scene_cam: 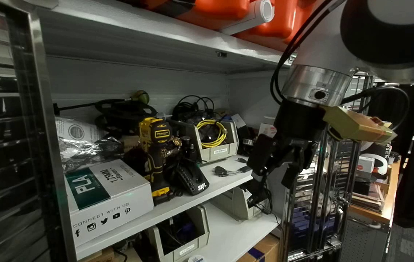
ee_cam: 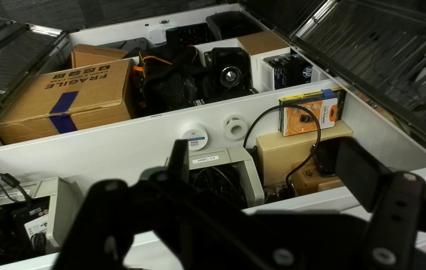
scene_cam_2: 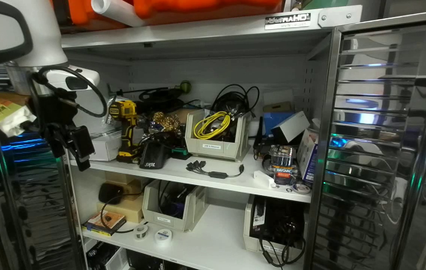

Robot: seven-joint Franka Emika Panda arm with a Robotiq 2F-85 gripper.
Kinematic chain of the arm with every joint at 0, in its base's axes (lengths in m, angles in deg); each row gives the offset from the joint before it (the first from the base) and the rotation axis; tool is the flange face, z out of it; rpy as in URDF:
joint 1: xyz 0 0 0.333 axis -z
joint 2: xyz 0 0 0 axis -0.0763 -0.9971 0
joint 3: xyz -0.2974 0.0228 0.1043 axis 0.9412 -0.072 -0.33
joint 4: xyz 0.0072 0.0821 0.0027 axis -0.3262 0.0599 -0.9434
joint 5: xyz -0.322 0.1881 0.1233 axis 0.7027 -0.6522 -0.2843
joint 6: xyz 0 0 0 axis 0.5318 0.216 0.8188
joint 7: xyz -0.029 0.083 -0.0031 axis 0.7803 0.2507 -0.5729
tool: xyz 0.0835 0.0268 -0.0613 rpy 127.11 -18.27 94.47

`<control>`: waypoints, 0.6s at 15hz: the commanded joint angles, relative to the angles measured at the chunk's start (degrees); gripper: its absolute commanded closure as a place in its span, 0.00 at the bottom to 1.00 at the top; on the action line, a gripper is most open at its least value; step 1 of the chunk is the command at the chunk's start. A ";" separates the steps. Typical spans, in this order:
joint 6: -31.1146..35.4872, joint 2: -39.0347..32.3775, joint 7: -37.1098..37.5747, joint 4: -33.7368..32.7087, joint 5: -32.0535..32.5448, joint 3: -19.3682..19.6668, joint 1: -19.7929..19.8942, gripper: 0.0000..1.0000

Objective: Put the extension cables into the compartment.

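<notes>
The upper bin [scene_cam_2: 196, 145], grey with a coiled yellow cable [scene_cam: 223, 136] at its mouth and loops of black cable [scene_cam_2: 232, 101] sticking up at its back, stands inside the compartment [scene_cam_2: 213, 69], a tall bay that stretches to both sides of the bin and rises above it; sides here are as seen facing the compartment; the gripper [scene_cam: 274, 175] hangs outside, in front of the upper bin and well apart from it; its fingers [ee_cam: 360, 172] are spread wide apart, as the wrist view shows. A black branching cable [scene_cam_2: 218, 174] lies on the white shelf [scene_cam_2: 177, 168] just in front of the upper bin; black cords [scene_cam_2: 286, 228] fill the right lower bin [scene_cam_2: 252, 243], down and to the right of the upper bin, and some droop over its front; whether these are the cables meant I cannot tell. The yellow drill [scene_cam_2: 127, 129] stands upright to the left of the upper bin, with a black SKIL device [scene_cam: 191, 177] between the two; a white box marked PLA [scene_cam: 126, 196] lies farther left; batteries [scene_cam_2: 282, 155] sit to the right of the upper bin; the left lower bin [scene_cam_2: 173, 224] is down and to its left; orange cases [scene_cam_2: 213, 9] lie on the board [scene_cam_2: 205, 33] above it; a cardboard box [ee_cam: 85, 82] marked FRAGILE shows in the wrist view, well below the upper bin.
</notes>
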 commanded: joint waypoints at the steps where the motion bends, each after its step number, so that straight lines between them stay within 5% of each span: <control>1: -0.15 -0.03 0.14 -0.12 0.17 0.19 -0.20 0.00; 9: 1.54 -2.31 -0.16 -0.12 0.26 1.16 0.84 0.00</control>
